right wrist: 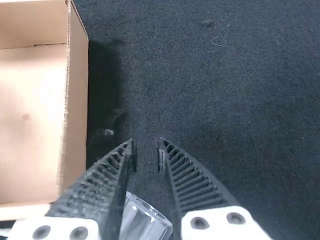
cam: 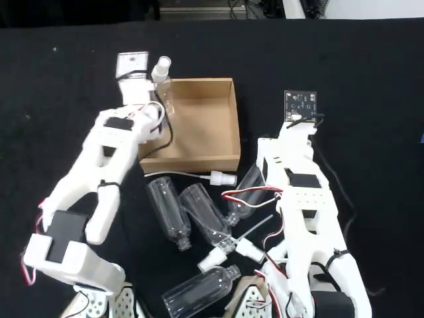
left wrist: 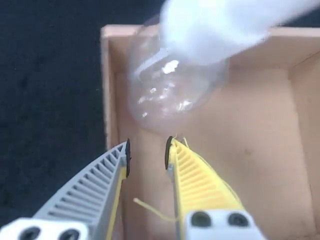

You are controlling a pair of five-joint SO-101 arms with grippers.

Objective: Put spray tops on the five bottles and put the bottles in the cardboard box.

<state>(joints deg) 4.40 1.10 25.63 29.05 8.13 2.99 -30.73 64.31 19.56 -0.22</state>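
A clear bottle [left wrist: 170,95] with a white spray top [left wrist: 225,25] leans in the cardboard box [left wrist: 250,165], just past my left gripper [left wrist: 147,150]. The gripper is open, with nothing between its tips. From above, this bottle [cam: 161,79] sits at the box's [cam: 199,126] far left corner. My right gripper [right wrist: 146,152] hovers over black cloth beside the box wall [right wrist: 75,100], open by a narrow gap. The base end of a bottle lies under it. Several uncapped bottles [cam: 165,209] [cam: 205,212] [cam: 199,288] lie in front of the box.
Loose spray tops with tubes lie among the bottles: one [cam: 222,177] at the box's front wall, two more [cam: 248,248] [cam: 212,260] nearer the arm bases. Another bottle [cam: 245,192] lies partly under the right arm [cam: 305,199]. Black cloth covers the table.
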